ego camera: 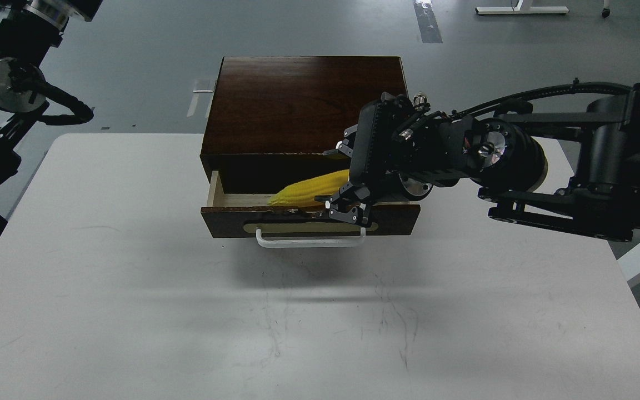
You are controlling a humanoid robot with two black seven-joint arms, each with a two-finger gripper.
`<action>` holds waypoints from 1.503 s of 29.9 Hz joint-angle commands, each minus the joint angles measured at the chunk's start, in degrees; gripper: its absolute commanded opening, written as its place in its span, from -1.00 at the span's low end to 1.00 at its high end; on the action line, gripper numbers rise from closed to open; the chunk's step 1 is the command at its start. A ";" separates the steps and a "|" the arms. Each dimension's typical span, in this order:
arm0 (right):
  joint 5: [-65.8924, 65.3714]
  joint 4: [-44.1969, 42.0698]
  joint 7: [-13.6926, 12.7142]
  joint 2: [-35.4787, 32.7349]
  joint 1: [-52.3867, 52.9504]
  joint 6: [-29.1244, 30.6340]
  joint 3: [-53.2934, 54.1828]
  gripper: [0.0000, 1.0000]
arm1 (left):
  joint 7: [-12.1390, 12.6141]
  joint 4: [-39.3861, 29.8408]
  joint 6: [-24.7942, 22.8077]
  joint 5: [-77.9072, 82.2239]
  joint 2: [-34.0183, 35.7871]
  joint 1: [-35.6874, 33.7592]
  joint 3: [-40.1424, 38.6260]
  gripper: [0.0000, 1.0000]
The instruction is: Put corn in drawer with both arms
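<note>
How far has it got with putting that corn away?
The drawer is already pulled open. The right gripper has the corn over the open drawer, its tip pointing left; whether it is let go yet, I cannot tell. Left to do: draw back and push the drawer shut. The left arm waits at the side.

drawer point(225, 195) open, gap narrow under box point(303, 105) top | corn point(309, 190) fills the middle of gap, tip to left | right gripper point(338, 180) and right arm block right half of the opening | left corner of drawer free | table point(131, 305) in front bare | left arm point(3, 83) far at left edge
</note>
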 commanded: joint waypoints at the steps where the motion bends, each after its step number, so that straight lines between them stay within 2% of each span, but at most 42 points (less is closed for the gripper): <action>1: 0.11 0.00 0.00 -0.22 0.22 -0.08 0.44 0.45 | 0.05 0.00 -0.04 0.00 -0.05 -0.09 -0.04 0.96; 3: 0.72 -0.09 0.00 -0.40 0.57 -0.17 1.57 0.48 | 0.05 0.00 -0.13 0.00 0.04 -0.09 -0.04 0.96; 9: 11.24 -0.53 0.00 -2.94 0.31 0.01 11.41 0.93 | 0.23 0.00 -0.04 0.00 0.48 -0.09 -0.04 0.96; 12: 20.38 -0.70 -0.09 -4.70 0.66 0.10 15.10 0.98 | 0.23 0.00 0.22 0.00 0.39 -0.09 -0.04 0.96; 20: 38.43 -3.61 -0.44 -11.48 0.22 -0.34 23.03 1.00 | 0.41 0.00 0.66 0.00 0.13 -0.36 0.05 0.96; 27: 72.65 -16.06 -0.44 -16.21 0.04 -1.22 25.49 1.00 | 0.32 0.53 0.66 -0.08 -0.48 -0.18 0.14 0.96; 34: 91.14 -26.97 0.09 -16.84 -1.71 -3.24 26.72 1.00 | 0.23 0.79 0.75 -0.17 -1.45 1.05 0.57 0.96; 38: 114.38 -35.66 -0.09 -16.57 -3.03 -3.42 26.63 1.00 | 0.32 0.88 0.75 -0.17 -1.45 1.31 0.84 0.96; 41: 129.68 -38.58 -0.26 -16.22 -5.39 -3.07 26.72 1.00 | 0.23 0.88 0.67 -0.17 -1.37 1.92 0.84 0.96; 45: 143.71 -41.13 -0.18 -16.31 -8.65 -3.07 27.68 1.00 | 0.23 0.88 0.66 -0.35 -1.19 2.63 0.75 0.96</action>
